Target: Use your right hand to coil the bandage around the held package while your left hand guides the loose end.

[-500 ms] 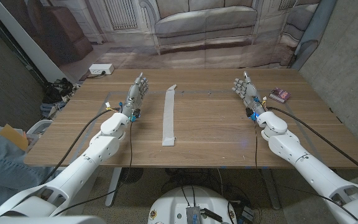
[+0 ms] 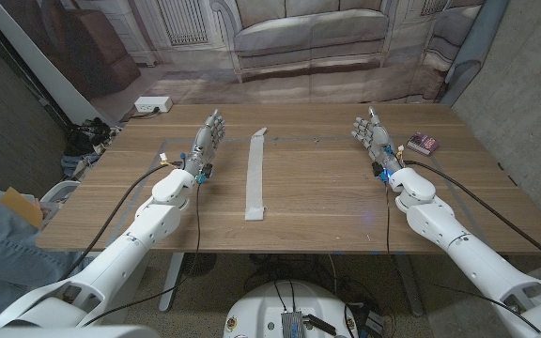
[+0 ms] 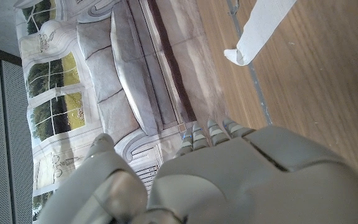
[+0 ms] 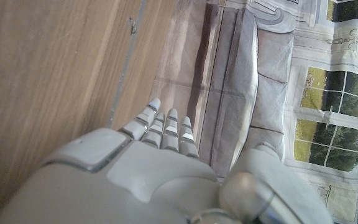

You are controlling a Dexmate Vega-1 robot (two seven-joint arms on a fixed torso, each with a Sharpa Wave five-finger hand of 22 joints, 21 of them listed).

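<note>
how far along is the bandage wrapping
Nothing looks done yet. The bandage lies stretched out flat on the wooden table, uncoiled and untouched. The left hand and right hand wait on either side of it, fingers apart, holding nothing. The small package sits near the table's right edge, not held. Still to come: pick up the package, take the bandage and coil it.

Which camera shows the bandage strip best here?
The head view: the long white cloth bandage strip lies whole, flat on the wooden table between both hands. The left wrist view catches just one end. The right wrist view gives bare tabletop.
</note>
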